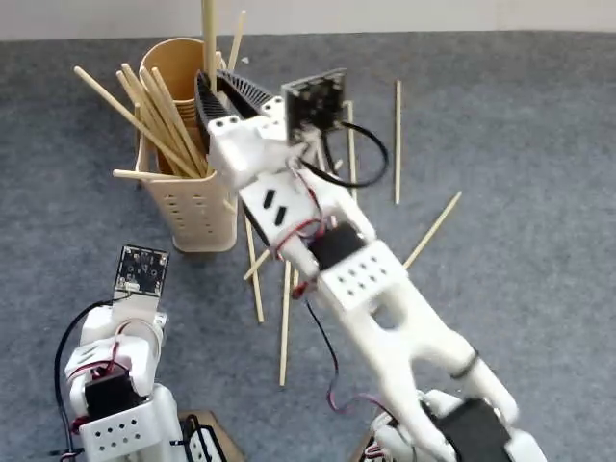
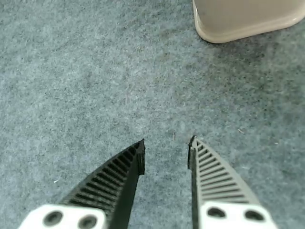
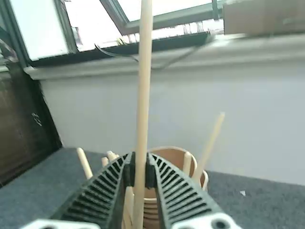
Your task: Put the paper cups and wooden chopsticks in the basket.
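While the right gripper (image 3: 139,167), clamped on an upright chopstick (image 3: 144,86), hovers over the basket (image 1: 200,217) holding the paper cups (image 1: 183,53) at far left, and the left gripper (image 2: 166,145) sits jaws apart nearer, an off-centre release could topple it out among the loose chopsticks (image 1: 285,327).

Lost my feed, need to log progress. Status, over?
Right gripper shut on a chopstick, upright over the cups in the basket. Left gripper open above carpet near the basket. Loose chopsticks on the carpet beside the basket.
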`<state>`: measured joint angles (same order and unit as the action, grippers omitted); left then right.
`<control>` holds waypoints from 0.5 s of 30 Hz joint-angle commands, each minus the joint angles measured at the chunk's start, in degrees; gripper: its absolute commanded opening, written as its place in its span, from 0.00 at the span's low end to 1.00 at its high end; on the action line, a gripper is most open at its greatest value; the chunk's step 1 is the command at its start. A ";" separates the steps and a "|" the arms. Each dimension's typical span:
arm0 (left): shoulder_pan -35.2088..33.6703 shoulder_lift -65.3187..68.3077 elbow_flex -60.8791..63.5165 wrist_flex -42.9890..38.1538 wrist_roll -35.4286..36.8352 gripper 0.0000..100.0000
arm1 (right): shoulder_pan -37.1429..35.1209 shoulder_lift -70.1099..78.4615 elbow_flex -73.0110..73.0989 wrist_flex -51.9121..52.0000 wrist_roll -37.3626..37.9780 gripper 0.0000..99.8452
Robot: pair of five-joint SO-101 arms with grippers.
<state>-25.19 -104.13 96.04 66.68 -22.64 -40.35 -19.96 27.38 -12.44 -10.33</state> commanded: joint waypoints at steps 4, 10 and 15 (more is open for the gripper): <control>0.66 -0.04 0.92 0.26 -0.26 0.17 | -0.40 11.91 -7.34 -2.59 -0.35 0.00; 0.66 -0.04 0.92 0.26 -0.26 0.17 | -2.42 14.37 -8.22 -2.15 -0.44 0.01; 0.66 -0.04 0.92 0.26 -0.26 0.17 | -2.86 14.37 -8.66 2.15 -0.44 0.06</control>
<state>-25.19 -104.13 96.04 66.68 -22.64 -42.81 -5.01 21.85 -13.05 -10.33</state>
